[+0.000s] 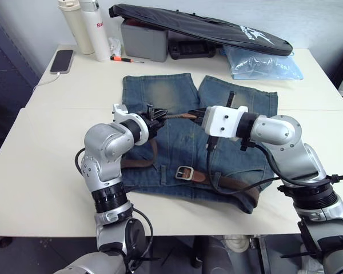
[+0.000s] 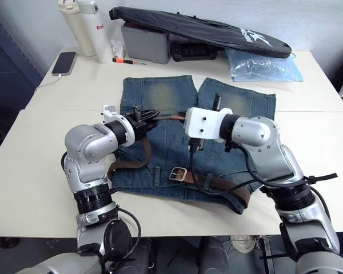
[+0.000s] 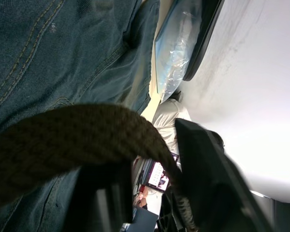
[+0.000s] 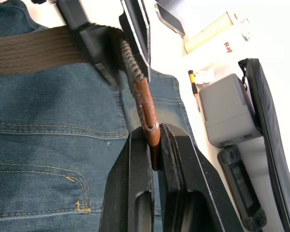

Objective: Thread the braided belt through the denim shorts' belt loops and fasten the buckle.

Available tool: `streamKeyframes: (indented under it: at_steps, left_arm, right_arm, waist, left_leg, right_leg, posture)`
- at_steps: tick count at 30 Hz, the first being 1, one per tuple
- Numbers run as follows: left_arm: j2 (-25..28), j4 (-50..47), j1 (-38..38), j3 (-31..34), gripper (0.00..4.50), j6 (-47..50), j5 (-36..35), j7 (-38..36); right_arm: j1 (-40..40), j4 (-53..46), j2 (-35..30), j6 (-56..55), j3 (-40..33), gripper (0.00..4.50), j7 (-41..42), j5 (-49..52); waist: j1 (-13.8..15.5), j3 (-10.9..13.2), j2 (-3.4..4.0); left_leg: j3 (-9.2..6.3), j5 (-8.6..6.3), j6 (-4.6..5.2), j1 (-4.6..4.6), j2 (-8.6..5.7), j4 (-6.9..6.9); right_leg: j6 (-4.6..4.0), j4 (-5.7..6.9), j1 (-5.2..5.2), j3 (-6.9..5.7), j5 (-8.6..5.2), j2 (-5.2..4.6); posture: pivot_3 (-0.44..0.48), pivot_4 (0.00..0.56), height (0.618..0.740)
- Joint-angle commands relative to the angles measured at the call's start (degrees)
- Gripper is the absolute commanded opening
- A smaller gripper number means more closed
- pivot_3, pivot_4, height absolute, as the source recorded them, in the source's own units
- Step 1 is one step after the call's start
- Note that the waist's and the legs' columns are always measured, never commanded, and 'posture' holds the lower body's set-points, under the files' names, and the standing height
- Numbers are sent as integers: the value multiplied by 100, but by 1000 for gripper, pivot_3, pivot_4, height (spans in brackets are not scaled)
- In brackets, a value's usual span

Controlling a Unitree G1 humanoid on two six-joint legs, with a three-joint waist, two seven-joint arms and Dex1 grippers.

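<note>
Above the shorts (image 1: 183,137) at mid-tabletop, my right gripper (image 4: 152,140) pinches the belt (image 1: 174,116) by its leather tip; my left gripper (image 1: 155,116) clamps the braid just beside. Between them the strap runs crosswise; its buckle (image 1: 185,172) lies toward the near edge.

belt (image 1: 217,180) on shorts (image 1: 177,97), bag (image 1: 217,28) behind

I work in an office-like lab room.

My pale bench (image 1: 46,171) stands against a plain wall, cluttered with a charging phone (image 1: 62,60), two bottles (image 1: 86,25), a grey case (image 1: 144,40), a handheld device (image 1: 191,49) and a long black bag (image 1: 206,25).
</note>
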Motion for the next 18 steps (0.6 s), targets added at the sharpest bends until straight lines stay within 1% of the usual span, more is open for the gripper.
streamKeyframes:
  at_steps: [1, 3, 5, 7, 8, 9, 11, 13, 14, 16, 18]
  left_arm:
    - [34, -64, -127, -65, 35, -63, -60, -42]
    - [90, -121, -141, -24, 0, -82, -60, -15]
    - [221, -202, -140, 53, 0, -45, -60, 18]
    - [327, -334, -122, 175, 0, 12, -60, 15]
    - [493, -414, -111, 273, 0, 132, -60, -25]
    - [720, -436, -108, 365, 0, 272, -60, -106]
    - [1084, -398, -118, 476, 0, 469, -60, -254]
    - [1944, -185, -62, 440, 0, 918, -60, -890]
    - [2289, -96, -28, 400, 0, 1123, -60, -1182]
    - [2926, -112, 75, 338, 0, 1492, -60, -1858]
    - [3401, -245, 261, 262, 0, 1753, -60, -2477]
  right_arm:
    - [85, -339, -51, 102, -170, 0, 82, 173]
    - [146, -362, -58, 267, -280, 877, 143, 336]
    - [156, -388, -114, 424, -389, 1627, 256, 527]
    - [155, -395, -244, 542, -458, 2641, 465, 719]
    - [144, -411, -363, 753, -560, 3264, 654, 938]
    - [130, -437, -476, 999, -663, 3566, 836, 1172]
    - [106, -498, -620, 1417, -810, 4464, 1063, 1532]
    - [46, -607, -809, 2056, -970, 4488, 1300, 2002]
    - [19, -652, -884, 2291, -1021, 4488, 1378, 2170]
    - [-60, -756, -1141, 2985, -1076, 4488, 1585, 2539]
    - [-128, -860, -1381, 3612, -1127, 4488, 1845, 2986]
  waist:
    - [0, 0, 0]
    - [0, 0, 0]
    - [-1, 0, 0]
    - [-3, 0, 0]
    - [-3, 0, 0]
    - [-1, 0, -1]
    - [-16, 1, -1]
    - [-18, 1, -2]
    - [-20, 2, -1]
    - [-18, 2, -1]
    - [-16, 2, 0]
  left_leg:
    - [0, 0, 0, -1, 0, 0]
    - [0, 0, 0, 0, 0, 0]
    - [0, 0, 0, 0, 0, 0]
    - [0, 0, 0, 0, 1, 0]
    - [0, 0, 1, 0, 2, -2]
    - [0, 0, 1, 0, 2, -2]
    - [-1, -1, 1, -2, 4, -5]
    - [0, -1, 2, 0, 8, -7]
    - [0, -1, 2, -1, 15, -8]
    - [0, -2, 0, -2, 22, -8]
    - [0, -4, -3, -3, 22, -9]
  right_leg:
    - [0, 0, 0, 0, 0, 0]
    - [0, -1, 1, 0, 0, 0]
    - [0, -1, 1, -1, 1, 0]
    - [0, -1, 0, 0, 1, 1]
    - [-1, -3, 1, 0, 1, 2]
    - [-1, -4, 1, -1, 1, 2]
    - [-1, -5, -1, -1, 1, 5]
    - [-1, -5, -1, 0, 1, 8]
    - [-5, -5, -3, -1, 2, 14]
    - [-10, -2, -7, 0, 1, 21]
    - [-11, -1, -10, 2, 0, 20]
  posture:
    - [0, 150, 740]
    - [0, 150, 740]
    - [0, 150, 740]
    - [0, 150, 740]
    - [0, 150, 740]
    - [0, 150, 740]
    - [0, 150, 740]
    - [0, 150, 740]
    - [0, 150, 740]
    - [0, 150, 740]
    - [0, 150, 740]
